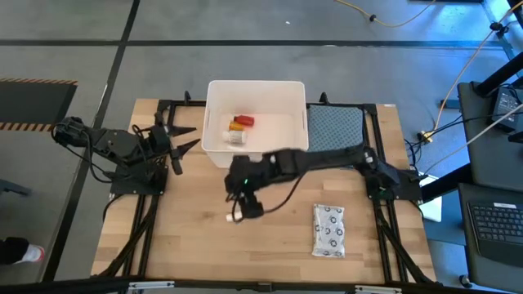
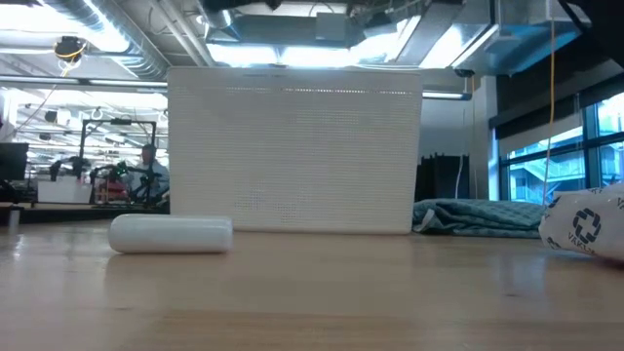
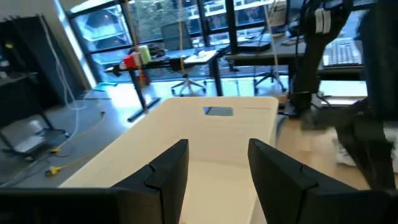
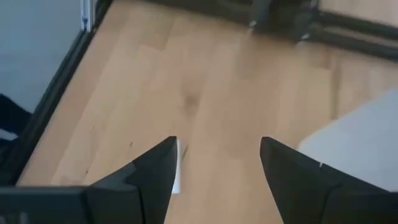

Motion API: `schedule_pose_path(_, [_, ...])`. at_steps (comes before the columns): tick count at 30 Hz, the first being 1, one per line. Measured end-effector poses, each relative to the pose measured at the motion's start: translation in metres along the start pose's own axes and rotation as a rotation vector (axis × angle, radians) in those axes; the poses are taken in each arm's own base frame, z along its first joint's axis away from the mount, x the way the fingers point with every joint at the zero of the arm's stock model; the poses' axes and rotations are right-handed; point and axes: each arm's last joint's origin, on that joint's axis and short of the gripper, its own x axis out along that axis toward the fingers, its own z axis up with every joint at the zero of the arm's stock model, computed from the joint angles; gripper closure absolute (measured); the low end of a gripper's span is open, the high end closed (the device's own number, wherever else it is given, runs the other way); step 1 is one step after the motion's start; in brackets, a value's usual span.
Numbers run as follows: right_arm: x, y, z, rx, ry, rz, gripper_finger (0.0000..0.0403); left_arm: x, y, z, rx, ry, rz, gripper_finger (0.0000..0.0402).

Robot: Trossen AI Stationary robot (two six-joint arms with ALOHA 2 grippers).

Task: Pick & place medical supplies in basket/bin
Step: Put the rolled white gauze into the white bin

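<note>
The white tub (image 1: 256, 122) stands at the table's far middle. Inside it lie a red bottle, an orange-yellow bottle and a white pill bottle. A short white cylinder (image 1: 230, 217) lies on its side on the wood near the tub; the low view shows the cylinder (image 2: 171, 234) in front of the tub (image 2: 294, 148). My right gripper (image 1: 242, 209) hangs open above the cylinder; in the right wrist view the cylinder (image 4: 177, 167) peeks out beside one finger of the gripper (image 4: 217, 149). The white printed pouch (image 1: 328, 230) lies flat near the right. My left gripper (image 3: 217, 149) waits open, left of the tub.
A blue-grey patterned cloth (image 1: 333, 128) lies right of the tub, under the right arm. Dark frame rails (image 1: 155, 204) run along the table's left and right sides. Bare wood stretches between the cylinder and the printed pouch (image 2: 585, 226). A person shows far behind the table (image 2: 148, 166).
</note>
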Motion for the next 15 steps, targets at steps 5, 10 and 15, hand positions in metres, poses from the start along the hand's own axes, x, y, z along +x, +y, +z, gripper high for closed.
schedule_pose_path(5, [0.053, 0.017, -0.021, -0.003, 0.148, 0.019, 0.0171, 0.000, -0.001, 0.000, -0.006, -0.002, -0.051, 0.0240])
schedule_pose_path(10, [0.105, 0.032, -0.049, -0.014, 0.294, 0.063, 0.0171, 0.000, -0.002, 0.000, -0.026, -0.002, -0.062, 0.0240])
schedule_pose_path(15, [0.134, 0.039, -0.066, 0.008, 0.359, 0.075, 0.0171, 0.000, -0.002, 0.000, -0.029, -0.002, -0.062, 0.0240])
